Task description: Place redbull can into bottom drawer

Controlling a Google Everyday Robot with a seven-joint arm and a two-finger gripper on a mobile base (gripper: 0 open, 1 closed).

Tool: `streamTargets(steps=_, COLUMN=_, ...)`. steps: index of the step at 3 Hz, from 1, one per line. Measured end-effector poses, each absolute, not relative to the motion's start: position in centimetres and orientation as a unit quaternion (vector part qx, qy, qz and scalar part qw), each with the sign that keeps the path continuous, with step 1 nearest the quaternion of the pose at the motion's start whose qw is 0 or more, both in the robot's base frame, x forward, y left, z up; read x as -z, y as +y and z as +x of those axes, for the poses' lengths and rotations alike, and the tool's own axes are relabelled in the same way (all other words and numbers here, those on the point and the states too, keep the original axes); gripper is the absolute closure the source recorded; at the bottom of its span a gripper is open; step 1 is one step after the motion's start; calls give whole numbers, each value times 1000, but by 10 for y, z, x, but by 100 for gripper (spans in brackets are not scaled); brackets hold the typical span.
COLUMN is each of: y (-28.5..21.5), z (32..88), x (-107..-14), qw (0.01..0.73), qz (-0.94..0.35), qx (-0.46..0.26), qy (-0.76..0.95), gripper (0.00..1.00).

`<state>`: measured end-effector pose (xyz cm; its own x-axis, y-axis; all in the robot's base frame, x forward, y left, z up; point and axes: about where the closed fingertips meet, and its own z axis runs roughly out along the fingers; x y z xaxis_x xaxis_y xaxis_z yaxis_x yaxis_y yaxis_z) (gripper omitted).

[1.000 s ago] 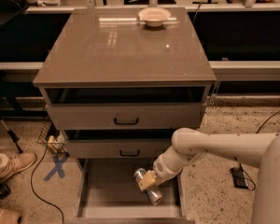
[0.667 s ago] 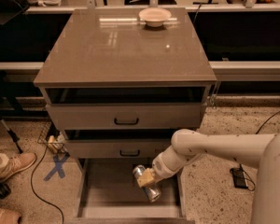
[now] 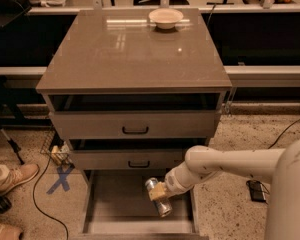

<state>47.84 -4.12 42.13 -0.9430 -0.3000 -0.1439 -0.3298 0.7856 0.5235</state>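
Observation:
The redbull can (image 3: 158, 199) is a slim shiny silver can, lying tilted over the grey floor of the bottom drawer (image 3: 115, 204), which is pulled wide open. My gripper (image 3: 158, 192) reaches down from the right on a white arm and is shut on the redbull can near its middle. The can sits at the drawer's right half, low inside it; I cannot tell if it touches the floor.
The grey cabinet top (image 3: 135, 49) carries a shallow cream bowl (image 3: 165, 17) at the back. The two upper drawers (image 3: 135, 125) with black handles are slightly open. A person's shoe (image 3: 12, 176) and a blue X mark (image 3: 60, 178) lie on the floor at left.
The gripper with the can has shifted very slightly down inside the bottom drawer. Nothing else has moved.

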Motion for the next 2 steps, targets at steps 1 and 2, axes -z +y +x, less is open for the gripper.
streamTargets(steps=1, y=-57, z=497, x=-371, qw=57, qz=-107, qx=-265, qy=957, gripper=100)
streamTargets(steps=2, y=-68, z=524, x=-315, qw=82, qz=-50, qx=-249, qy=964, gripper=81)
